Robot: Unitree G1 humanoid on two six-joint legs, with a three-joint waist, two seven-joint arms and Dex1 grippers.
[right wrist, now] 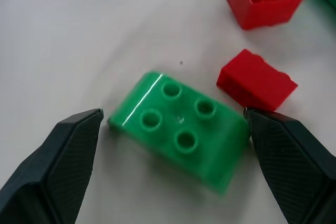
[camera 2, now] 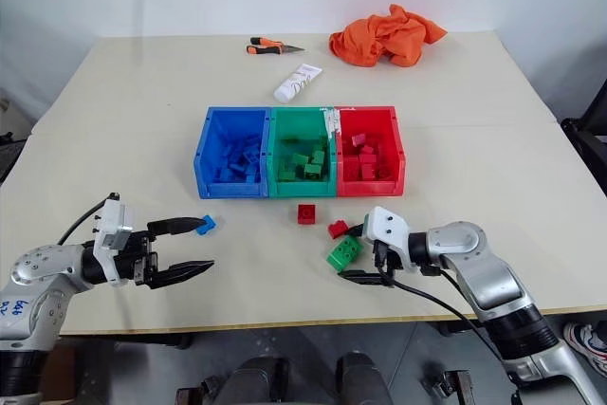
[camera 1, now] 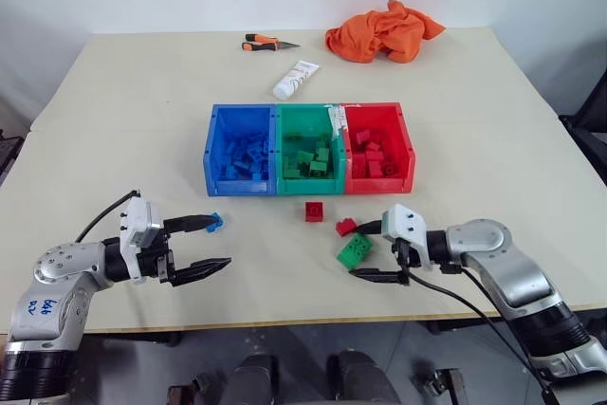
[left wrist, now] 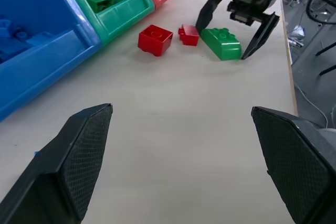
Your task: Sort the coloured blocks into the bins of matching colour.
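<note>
We see the right gripper [right wrist: 173, 124] spread wide around the green block [right wrist: 181, 129], not gripping. The left gripper [camera 1: 201, 246] gapes wide, holding nothing, well left of that block.

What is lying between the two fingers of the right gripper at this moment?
The green block lies on the table between the open fingers of the right gripper, studs up. The right wrist view shows it best; a red block sits just beside it.
</note>
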